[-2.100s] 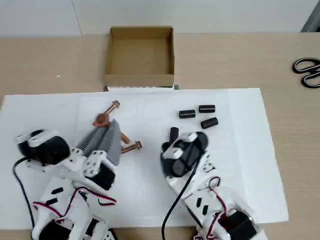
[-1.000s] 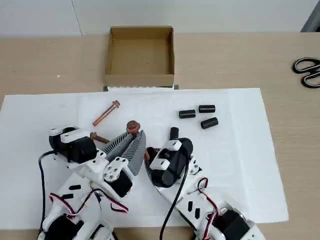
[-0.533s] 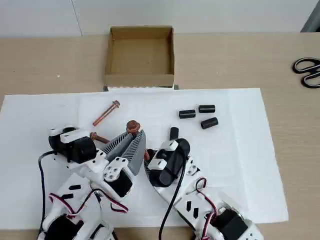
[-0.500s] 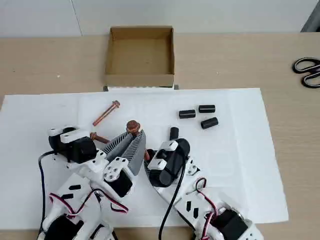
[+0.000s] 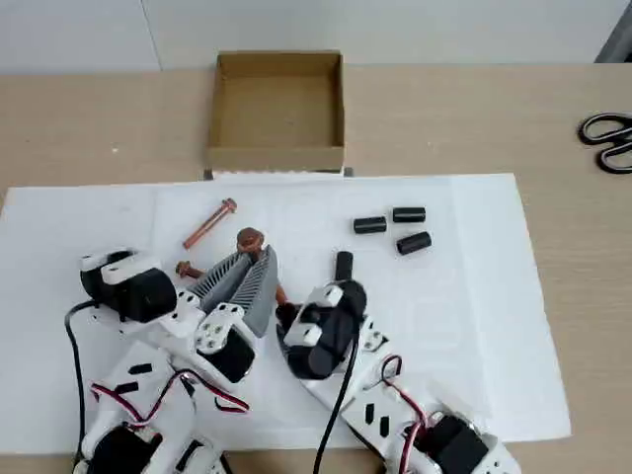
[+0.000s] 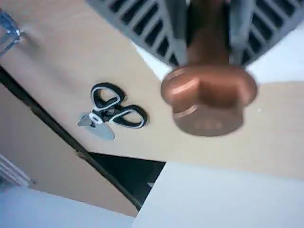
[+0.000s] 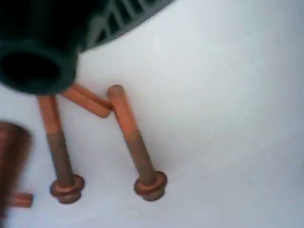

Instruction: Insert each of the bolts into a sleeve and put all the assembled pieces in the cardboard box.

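One bolt (image 5: 249, 240) fills left end effector (image 5: 251, 259); sleeve (image 5: 343, 263) fills right end effector (image 5: 341, 280).

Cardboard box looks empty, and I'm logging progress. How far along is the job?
Done: nothing; the cardboard box holds no pieces. In hand: the left gripper grips one bolt, the right gripper a sleeve, not yet joined. Left: four sleeves and other bolts lie on the paper, then boxing everything.
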### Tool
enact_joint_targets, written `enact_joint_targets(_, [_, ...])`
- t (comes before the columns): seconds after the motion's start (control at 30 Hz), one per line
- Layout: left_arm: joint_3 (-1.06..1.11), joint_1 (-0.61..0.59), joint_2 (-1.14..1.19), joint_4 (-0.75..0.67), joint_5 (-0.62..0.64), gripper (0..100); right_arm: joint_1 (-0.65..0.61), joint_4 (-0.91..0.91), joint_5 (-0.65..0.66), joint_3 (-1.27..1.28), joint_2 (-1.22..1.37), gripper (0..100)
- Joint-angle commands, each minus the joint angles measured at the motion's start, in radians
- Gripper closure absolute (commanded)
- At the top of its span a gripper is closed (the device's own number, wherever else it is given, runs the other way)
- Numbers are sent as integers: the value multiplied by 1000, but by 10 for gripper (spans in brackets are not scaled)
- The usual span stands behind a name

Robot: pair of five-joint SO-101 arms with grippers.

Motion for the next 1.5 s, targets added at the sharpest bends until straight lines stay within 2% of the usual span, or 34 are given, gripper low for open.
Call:
enact_joint_targets(0.0, [19, -2, -6, -52, 0, 994, -12, -27, -9, -31, -8, 995])
enact_joint_targets(0.67, [82, 0, -8, -14, 2, 994, 7, -35, -8, -31, -8, 995])
enact_joint_targets(1.47, [22, 0, -8, -5, 2, 994, 45, -28, -9, -51, -8, 995])
